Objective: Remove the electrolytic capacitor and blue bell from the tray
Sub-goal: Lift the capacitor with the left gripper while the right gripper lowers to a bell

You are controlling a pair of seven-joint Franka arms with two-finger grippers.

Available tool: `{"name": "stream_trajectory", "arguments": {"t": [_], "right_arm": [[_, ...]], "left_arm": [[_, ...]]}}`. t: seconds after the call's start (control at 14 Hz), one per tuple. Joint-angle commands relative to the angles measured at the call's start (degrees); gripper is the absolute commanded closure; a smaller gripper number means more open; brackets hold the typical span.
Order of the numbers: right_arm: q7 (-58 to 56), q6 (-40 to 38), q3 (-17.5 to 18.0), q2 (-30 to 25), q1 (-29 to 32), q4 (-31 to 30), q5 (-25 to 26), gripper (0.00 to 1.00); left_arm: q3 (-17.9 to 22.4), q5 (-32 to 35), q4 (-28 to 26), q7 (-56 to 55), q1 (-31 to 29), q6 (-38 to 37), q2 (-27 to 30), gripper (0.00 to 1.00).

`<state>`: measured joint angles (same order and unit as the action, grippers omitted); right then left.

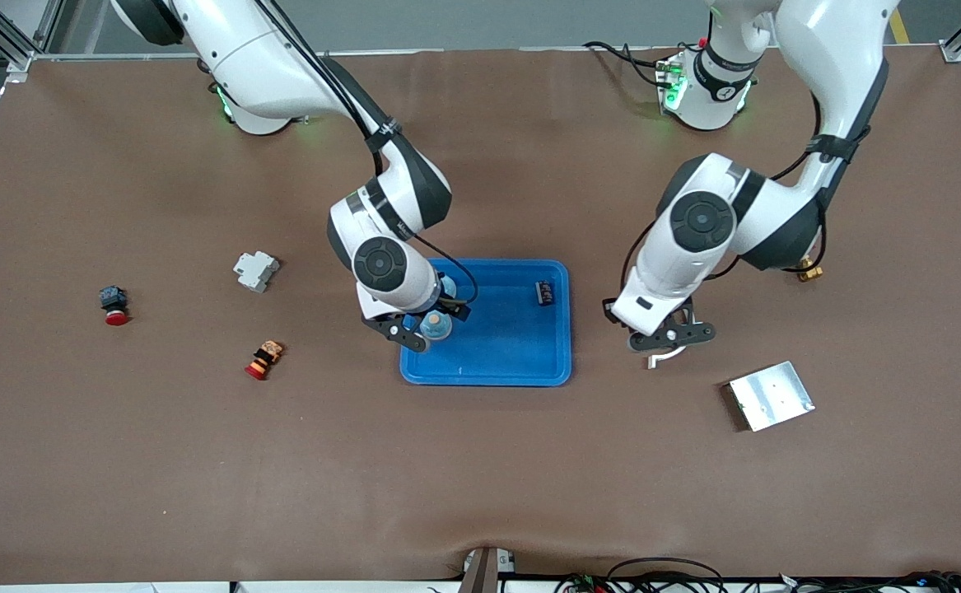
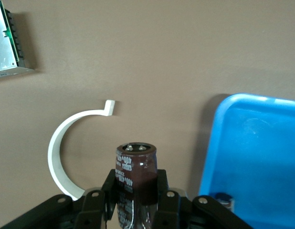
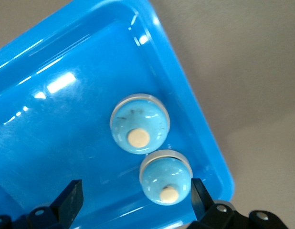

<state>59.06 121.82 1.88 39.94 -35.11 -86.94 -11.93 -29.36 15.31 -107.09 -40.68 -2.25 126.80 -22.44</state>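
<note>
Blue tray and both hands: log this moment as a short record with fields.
tray: blue tray on the brown table
in tray: two blue bells side by side at the right arm's end; small dark part at the other end
right hand: open, over the bells, holding nothing
left hand: shut on a dark capacitor, over bare table beside the tray
under left hand: white curved clip lying on the table
nearby: metal box, toward the left arm's end
</note>
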Motion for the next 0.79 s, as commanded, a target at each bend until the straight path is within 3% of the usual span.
{"name": "stream_trajectory", "arguments": {"t": [0.0,0.43,0.71], "right_arm": [[1.76,1.92,-0.65,3.3,-1.37,2.66,1.55,0.0],[0.18,2.72,-0.65,4.1,-0.05,2.74,3.14,0.0],[0.36,2.9,-0.65,4.27,-0.92,2.66,2.88,0.0]], "left_arm": [[-2.1,-0.28,-8.28,2.18,-3.55,5.71,4.42,1.0],[-2.01,0.25,-18.05,3.94,-5.66,17.05,5.66,1.0],[-2.01,1.91,-20.87,5.17,-7.5,21.47,4.43,1.0]]}}
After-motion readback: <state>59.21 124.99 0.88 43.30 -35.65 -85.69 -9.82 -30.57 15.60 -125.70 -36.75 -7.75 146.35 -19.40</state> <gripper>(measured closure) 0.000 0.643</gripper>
